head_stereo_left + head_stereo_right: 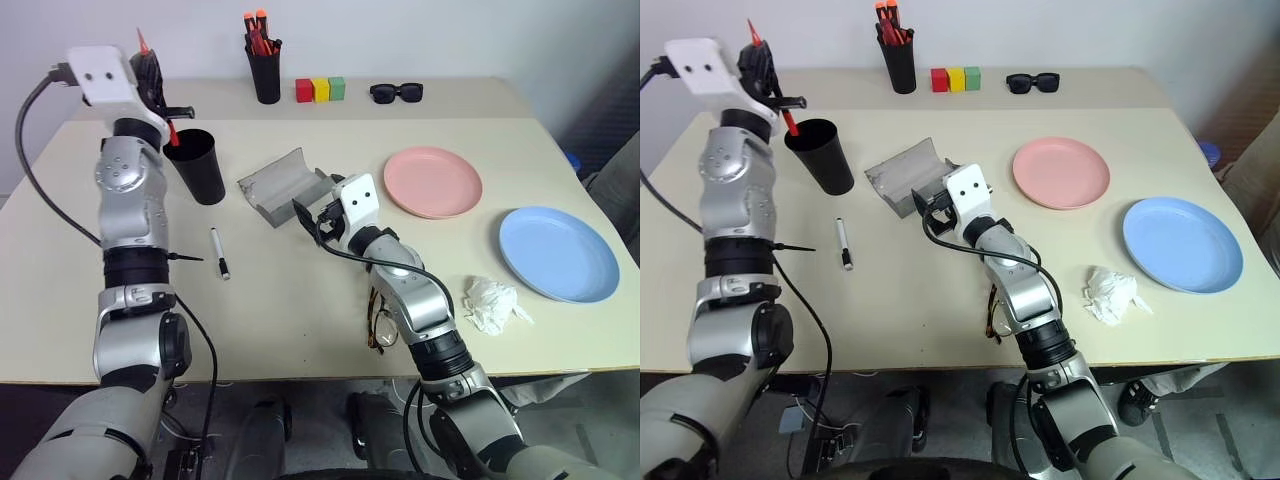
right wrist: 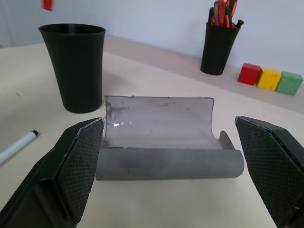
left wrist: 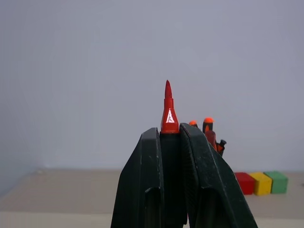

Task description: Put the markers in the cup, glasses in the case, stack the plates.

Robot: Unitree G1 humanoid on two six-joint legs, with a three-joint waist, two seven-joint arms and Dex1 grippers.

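Tabletop [image 1: 300,300]: left claw [image 3: 170,142] raised, pinching red-tipped marker [image 3: 168,109] upright

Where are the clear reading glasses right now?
The glasses lie near the table's front edge, partly hidden under the robot's right arm, with a crumpled tissue just to their right in the head views.

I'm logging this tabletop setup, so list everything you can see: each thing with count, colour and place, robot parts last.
marker: 1, dark with red tip, in left gripper above the cup
marker: 1, white, black cap, lying near the cup
cup: 1, black, left of the case
case: 1, grey, open, table centre
glasses: 1, brown frame, front edge, partly under right arm
plates: 2, pink, blue, right side
pen holder: 1, black, red pens, back
blocks: 3, red, yellow, green, back
sunglasses: 1, black, back
tissue: 1, white, near blue plate
left gripper: shut on marker
right gripper: open, facing case
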